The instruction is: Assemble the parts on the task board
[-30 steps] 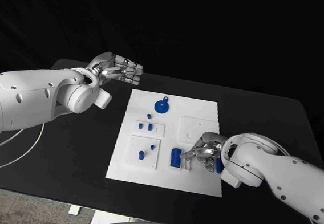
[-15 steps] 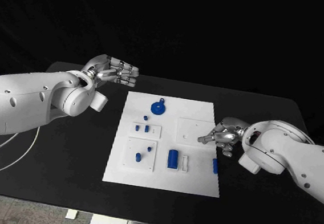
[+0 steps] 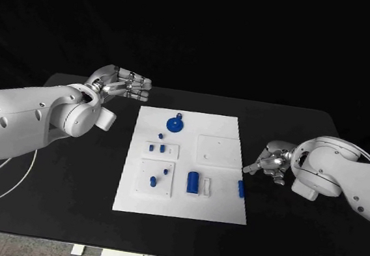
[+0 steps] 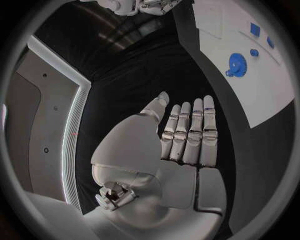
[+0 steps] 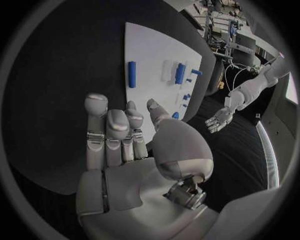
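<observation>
On the white task board (image 3: pixel 189 162) at mid-table, the blue gear (image 3: pixel 175 124) and several pegs look seated while one blue bar (image 3: pixel 241 188) lies loose near its right edge, so work remains; the left hand (image 3: pixel 121 82) and right hand (image 3: pixel 273 161) flank it, open and empty.

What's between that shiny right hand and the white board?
Just bare black table between the right hand and the task board, seen in the head view.

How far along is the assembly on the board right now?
Early. Some small parts stand in the task board: pegs in the near-left block. Both the left hand and right hand hold nothing. The blue bar and round blue part lie loose.
</observation>
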